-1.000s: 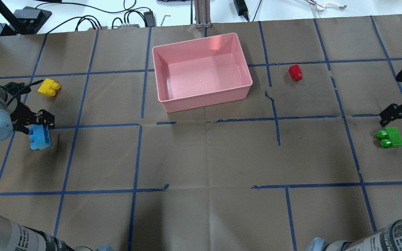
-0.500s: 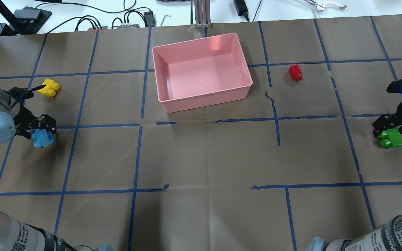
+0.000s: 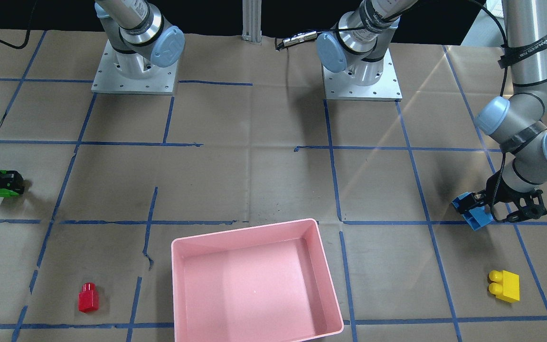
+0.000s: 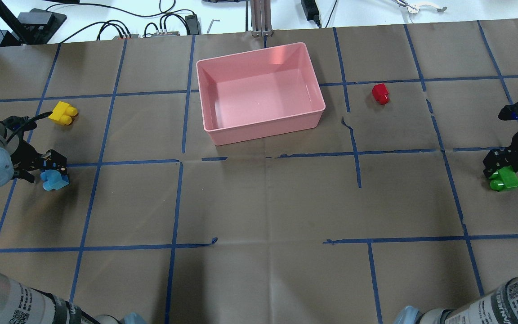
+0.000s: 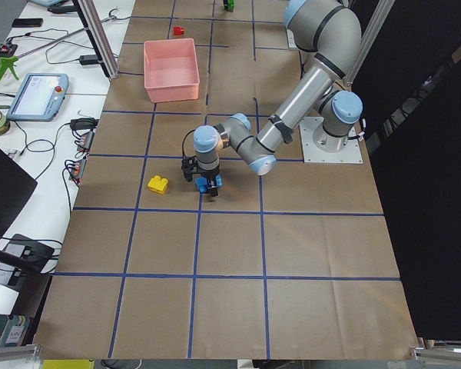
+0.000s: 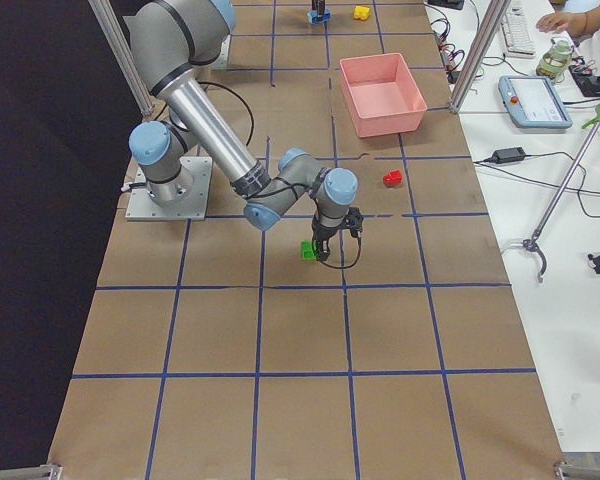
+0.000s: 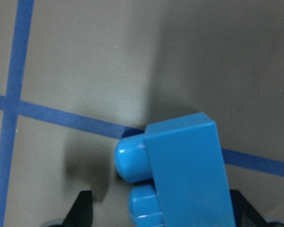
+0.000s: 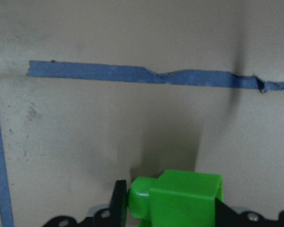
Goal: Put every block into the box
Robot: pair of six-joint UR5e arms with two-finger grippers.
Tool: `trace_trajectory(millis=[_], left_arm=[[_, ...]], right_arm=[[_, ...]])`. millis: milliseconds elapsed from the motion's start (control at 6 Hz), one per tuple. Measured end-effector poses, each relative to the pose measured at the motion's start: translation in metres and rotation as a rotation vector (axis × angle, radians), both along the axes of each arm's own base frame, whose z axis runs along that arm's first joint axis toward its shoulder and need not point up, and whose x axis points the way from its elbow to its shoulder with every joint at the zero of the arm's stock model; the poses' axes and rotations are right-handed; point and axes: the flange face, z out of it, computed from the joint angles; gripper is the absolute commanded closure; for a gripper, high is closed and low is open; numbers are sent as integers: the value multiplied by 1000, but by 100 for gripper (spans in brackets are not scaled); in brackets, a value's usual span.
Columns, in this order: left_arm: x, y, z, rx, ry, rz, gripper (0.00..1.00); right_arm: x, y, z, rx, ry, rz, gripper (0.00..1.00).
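Note:
The pink box (image 4: 263, 123) stands open at the table's far middle; it also shows in the front view (image 3: 178, 285). My left gripper (image 4: 52, 168) is low over the blue block (image 4: 54, 180), jaws open around it; in the left wrist view a gap shows between one finger (image 7: 83, 208) and the block (image 7: 180, 175). My right gripper (image 4: 497, 166) is closing on the green block (image 4: 504, 178), which rests on the table; both fingers are at its sides in the right wrist view (image 8: 184, 198). The yellow block (image 4: 63, 113) and red block (image 4: 380, 93) lie loose on the table.
The brown paper table cover carries a grid of blue tape lines. Cables and power bricks (image 4: 164, 27) lie past the far edge. A metal post (image 4: 261, 18) stands behind the box. The arm bases (image 3: 133, 71) sit at the near edge.
Both grippers came down over their blocks. The left moved onto the blue block, which now shows only partly. The right moved onto the green block and is now closing on it.

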Motion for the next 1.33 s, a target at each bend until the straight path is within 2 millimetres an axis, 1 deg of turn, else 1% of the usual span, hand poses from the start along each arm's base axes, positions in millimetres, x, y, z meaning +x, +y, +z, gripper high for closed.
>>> trace_trajectory(millis=[167,333,500,667,833,1000,1167,1333], left_arm=[[0,0,-1,-1,3,-1,63],[0,0,-1,-3,4,-12,88],[0,0,0,-4,3,-33,100],[1,-2,2,-8,-1,-57,100],[2,-4,9,-19,-10,-72,100],[-8,-12,25,-39,-25,-97,100],[-39,-32,49,-59,-38,-159,100],[-98,-65,83,-75,-44,-267,100]], right_arm=[[-2,-1,6,-4,15,1,61],[-5,-3,14,-8,34,1,74],[-8,-5,22,-16,47,1,90],[-9,-7,25,-20,51,1,92],[-9,-8,26,-20,51,1,96],[-9,-8,27,-21,48,2,97],[-9,-8,28,-26,46,2,97],[-9,-9,34,-37,50,1,97]])
